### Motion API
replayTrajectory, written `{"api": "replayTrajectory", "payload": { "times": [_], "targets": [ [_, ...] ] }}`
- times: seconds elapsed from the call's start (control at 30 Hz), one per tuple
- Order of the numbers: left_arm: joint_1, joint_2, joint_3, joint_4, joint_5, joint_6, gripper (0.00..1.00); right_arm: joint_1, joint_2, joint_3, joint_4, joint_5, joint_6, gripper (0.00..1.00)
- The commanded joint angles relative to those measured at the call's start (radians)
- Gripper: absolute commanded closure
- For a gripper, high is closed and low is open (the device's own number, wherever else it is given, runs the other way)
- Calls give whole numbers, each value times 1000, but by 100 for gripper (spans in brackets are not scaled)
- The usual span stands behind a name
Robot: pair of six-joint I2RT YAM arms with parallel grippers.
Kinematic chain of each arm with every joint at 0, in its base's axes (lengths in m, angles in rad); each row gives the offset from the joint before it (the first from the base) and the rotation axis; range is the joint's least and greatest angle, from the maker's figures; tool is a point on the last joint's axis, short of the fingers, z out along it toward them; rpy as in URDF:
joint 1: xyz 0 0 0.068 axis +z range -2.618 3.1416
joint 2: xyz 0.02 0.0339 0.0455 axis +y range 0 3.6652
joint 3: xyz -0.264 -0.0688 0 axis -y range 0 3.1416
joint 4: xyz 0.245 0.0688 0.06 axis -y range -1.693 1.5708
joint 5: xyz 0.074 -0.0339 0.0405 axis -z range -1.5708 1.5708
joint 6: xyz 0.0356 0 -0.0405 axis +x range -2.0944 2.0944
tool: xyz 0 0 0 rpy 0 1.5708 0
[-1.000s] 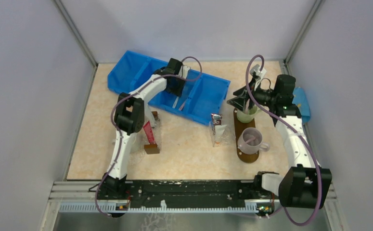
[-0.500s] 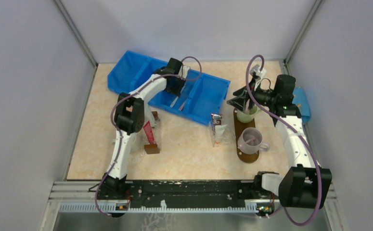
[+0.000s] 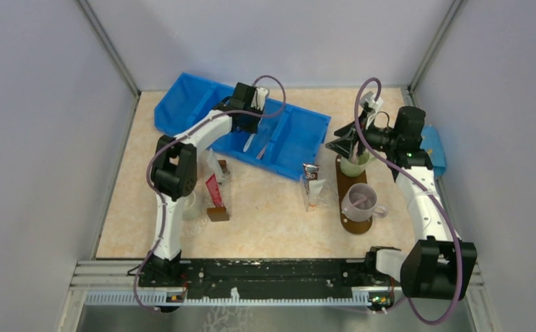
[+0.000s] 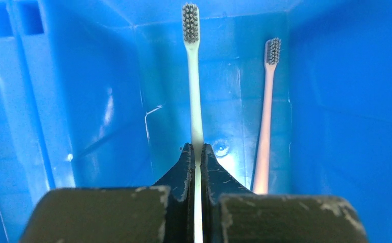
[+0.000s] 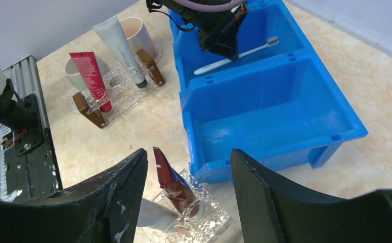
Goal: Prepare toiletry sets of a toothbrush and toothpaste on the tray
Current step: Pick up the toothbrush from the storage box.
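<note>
Inside the blue bin (image 4: 82,101), my left gripper (image 4: 197,152) is shut on the handle of a white toothbrush (image 4: 194,76), whose bristle end points away. A pale pink toothbrush (image 4: 265,116) lies on the bin floor just to its right. From above, the left gripper (image 3: 246,116) sits over the bin's middle compartment. My right gripper (image 5: 187,157) is open and holds nothing. It hovers behind a dark red toothpaste tube (image 5: 171,177) standing in a clear holder (image 5: 209,220). The brown oval tray (image 3: 355,225) lies at the right.
A purple mug (image 3: 359,200) and a green cup (image 3: 352,166) stand on the tray. A red tube (image 5: 91,76) and a white tube (image 5: 120,48) lean in a clear rack with brown end blocks (image 5: 90,109), two cups behind them. A blue cloth (image 3: 436,149) lies far right.
My left gripper has shut on the white toothbrush and shifted slightly up and left in the bin, its elbow swinging left. The right arm has not moved.
</note>
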Motion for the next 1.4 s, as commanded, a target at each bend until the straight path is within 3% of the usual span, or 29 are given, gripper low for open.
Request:
{"api": "replayTrajectory", "payload": {
  "times": [0.0, 0.5, 0.77, 0.93, 1.13, 1.37],
  "targets": [
    [-5, -67, -21, 41, 14, -13, 100, 6, 0, -8, 56, -26, 9, 38],
    [-6, -288, -248, 281, 48, -55, 100, 45, 24, -32, 142, -19, 60, 39],
    [-5, -429, -419, 502, 135, -111, 100, 141, 78, -44, 293, 30, 120, 35],
    [-6, -558, -542, 645, 225, -146, 100, 169, 152, -52, 561, 22, 332, 30],
    [-5, -655, -672, 834, 323, -207, 100, 213, 299, -95, 1082, 62, 648, 26],
    [-5, -668, -703, 921, 411, -273, 100, 308, 492, 26, 1140, 132, 737, 19]
  ]
}}
